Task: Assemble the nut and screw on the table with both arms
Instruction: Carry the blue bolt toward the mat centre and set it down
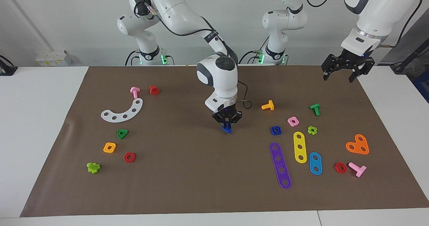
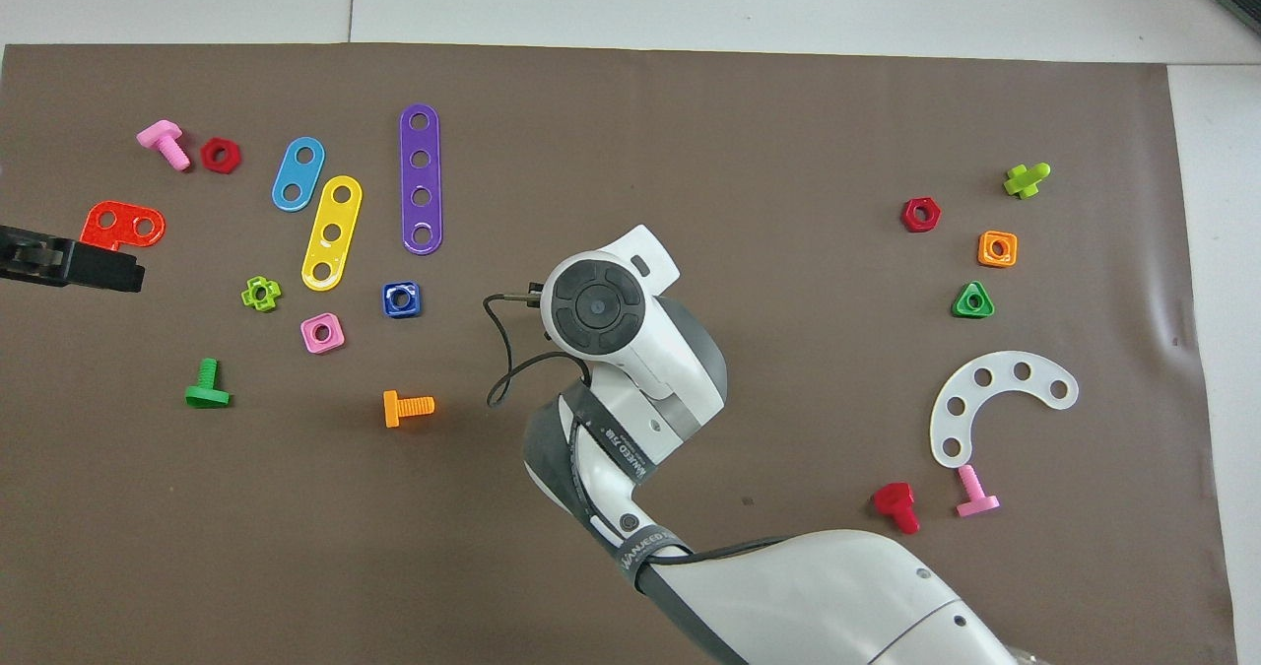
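Note:
My right gripper (image 1: 227,123) hangs over the middle of the brown mat (image 1: 201,185) on the table, shut on the dark-blue screw (image 1: 227,129). The screw sits just above the mat. In the overhead view the right arm's wrist (image 2: 596,305) hides both gripper and screw. The dark-blue square nut (image 1: 275,130) (image 2: 401,299) lies flat on the mat, toward the left arm's end from the screw. My left gripper (image 1: 342,74) (image 2: 69,261) waits open and empty, raised over the mat's corner at the left arm's end.
Around the nut lie a pink nut (image 1: 293,121), an orange bolt (image 1: 268,105), a green bolt (image 1: 315,109) and purple (image 1: 280,165) and yellow (image 1: 300,147) strips. A white curved strip (image 1: 123,111), a red bolt (image 1: 154,89) and small nuts lie at the right arm's end.

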